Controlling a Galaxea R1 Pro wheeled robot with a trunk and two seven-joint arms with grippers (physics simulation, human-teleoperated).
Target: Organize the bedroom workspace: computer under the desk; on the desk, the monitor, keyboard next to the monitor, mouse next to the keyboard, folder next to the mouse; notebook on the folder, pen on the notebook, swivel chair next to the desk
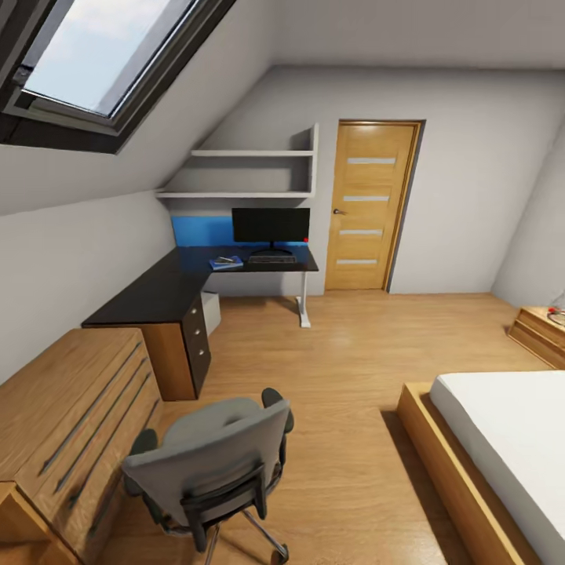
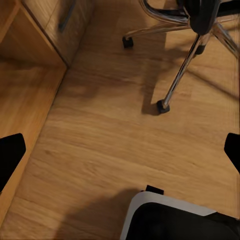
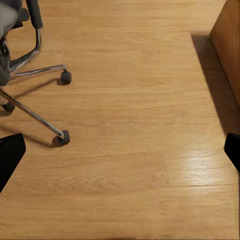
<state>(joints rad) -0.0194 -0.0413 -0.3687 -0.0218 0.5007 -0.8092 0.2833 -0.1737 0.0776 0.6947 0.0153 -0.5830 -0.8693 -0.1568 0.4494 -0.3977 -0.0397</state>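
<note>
You are standing well back in the bedroom, facing the swivel chair (image 1: 212, 463), which is sitting close in front of you with its back toward you and the light-wood drawer chest (image 1: 71, 424) just beside it. By the look of the far corner, most of the tidying is already done: the monitor (image 1: 271, 226) is standing on the desk (image 1: 157, 290), the keyboard (image 1: 272, 257) is lying in front of it, and the blue folder (image 1: 226, 263) is resting on the desktop next to the keyboard with something dark on top, too small to make out. The grey computer (image 1: 210, 311) is sitting under the desk. The mouse and pen are too small to tell.

So the step in hand seems to be the chair, which is well apart from the desk. Your next move is likely calling for a grip on the backrest or an armrest and a push across the wooden floor (image 1: 353, 353).

Your left gripper (image 2: 120, 150) is hanging wide open over bare floor near the chair's castors, holding nothing. Your right gripper (image 3: 120, 150) is likewise spread wide and empty, touching nothing.
</note>
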